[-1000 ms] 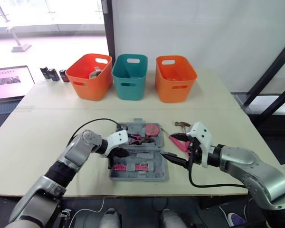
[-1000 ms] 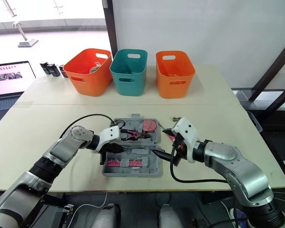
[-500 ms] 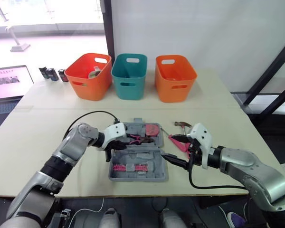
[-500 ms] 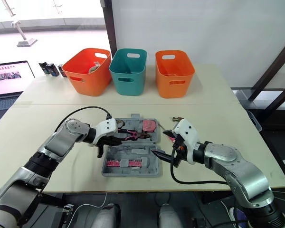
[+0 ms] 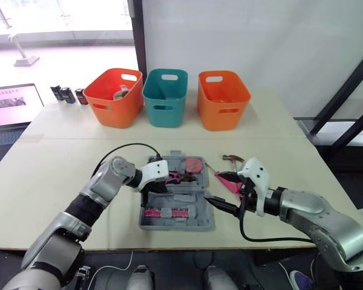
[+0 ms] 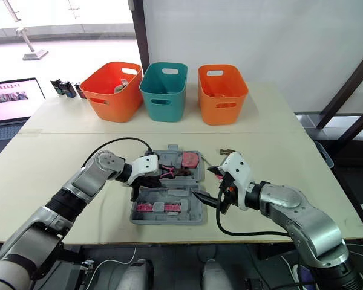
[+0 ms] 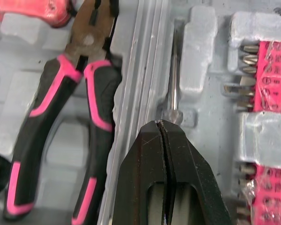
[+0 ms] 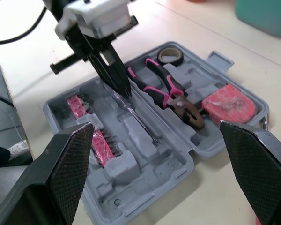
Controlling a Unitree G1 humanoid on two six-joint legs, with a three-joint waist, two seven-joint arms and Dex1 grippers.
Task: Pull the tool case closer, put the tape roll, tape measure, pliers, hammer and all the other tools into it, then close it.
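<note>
The grey tool case (image 5: 176, 225) lies open near the table's front edge. In it are a black tape roll (image 8: 170, 56), pink-handled pliers (image 7: 61, 117), a red tape measure (image 8: 227, 104), pink bit holders (image 7: 269, 75) and a screwdriver shaft (image 7: 173, 70). My left gripper (image 7: 160, 124) is shut, and its tips touch the shaft's near end beside the case's hinge line. At the case's right edge my right gripper (image 5: 222, 190) stands open with nothing in it. A hammer (image 5: 233, 158) and a pink-handled tool (image 5: 231, 181) lie on the table right of the case.
Along the back stand an orange bin (image 5: 113, 96), a teal bin (image 5: 164, 96) and another orange bin (image 5: 223, 98). A laptop (image 5: 12, 104) and small dark items (image 5: 68, 94) are at the far left. The case lies close to the front table edge (image 5: 169, 246).
My left gripper drew back toward the case's left rim, then returned a little inward to the screwdriver. The right arm and the case have barely moved.
</note>
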